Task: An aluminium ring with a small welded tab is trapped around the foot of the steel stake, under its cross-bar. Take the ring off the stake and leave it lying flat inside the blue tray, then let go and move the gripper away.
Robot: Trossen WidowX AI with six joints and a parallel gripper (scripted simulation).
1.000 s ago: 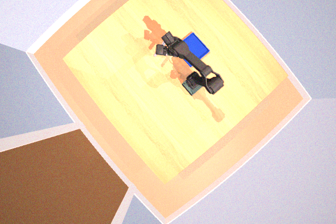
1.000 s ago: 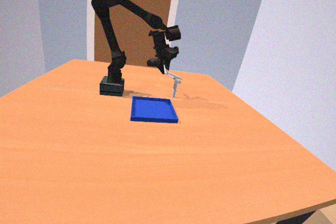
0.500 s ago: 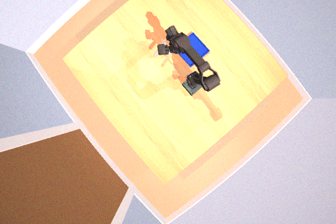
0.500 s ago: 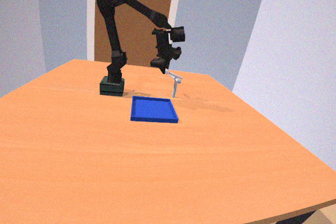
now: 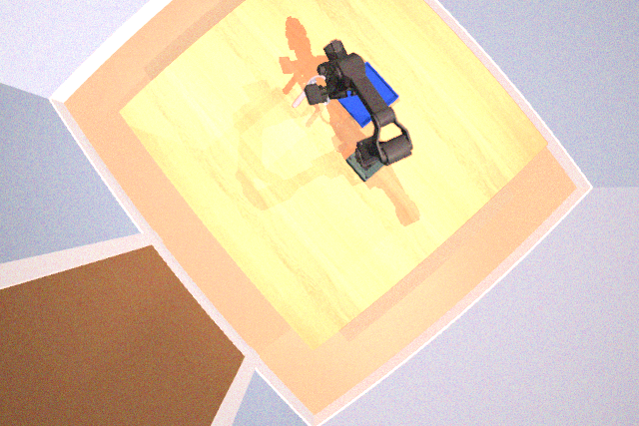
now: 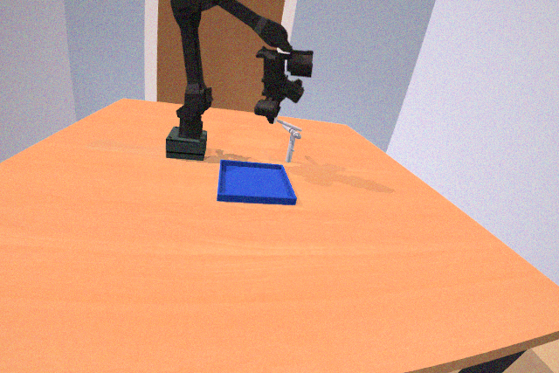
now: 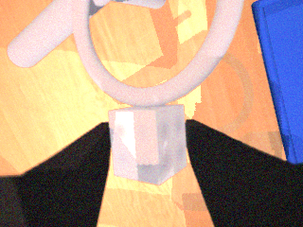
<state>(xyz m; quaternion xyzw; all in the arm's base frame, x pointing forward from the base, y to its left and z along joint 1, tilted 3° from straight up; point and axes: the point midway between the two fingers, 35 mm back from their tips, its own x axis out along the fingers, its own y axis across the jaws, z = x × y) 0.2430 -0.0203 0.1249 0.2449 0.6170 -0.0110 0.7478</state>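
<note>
The black parallel-jaw gripper (image 5: 323, 96) (image 6: 272, 121) (image 7: 148, 129), partly open, clamped the pale block-like tab (image 5: 327, 93) (image 7: 148, 142), presumably keeping the round aluminium ring (image 5: 316, 77) (image 6: 288, 125) (image 7: 142, 96) unobstructed; the square blue tray (image 5: 362, 119) (image 6: 256, 201) (image 7: 273, 85) lay toward three o'clock in the wrist view.

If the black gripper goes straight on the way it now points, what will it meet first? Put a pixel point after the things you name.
With the pale aluminium ring (image 5: 316, 77) (image 6: 291, 126) (image 7: 147, 96) held ahead of the gripper (image 5: 332, 94) (image 6: 272, 120) (image 7: 148, 129), probably the grey steel cross-bar (image 5: 298, 100) (image 6: 295, 134) (image 7: 40, 40) would meet the ring first. Depth is unclear.
</note>
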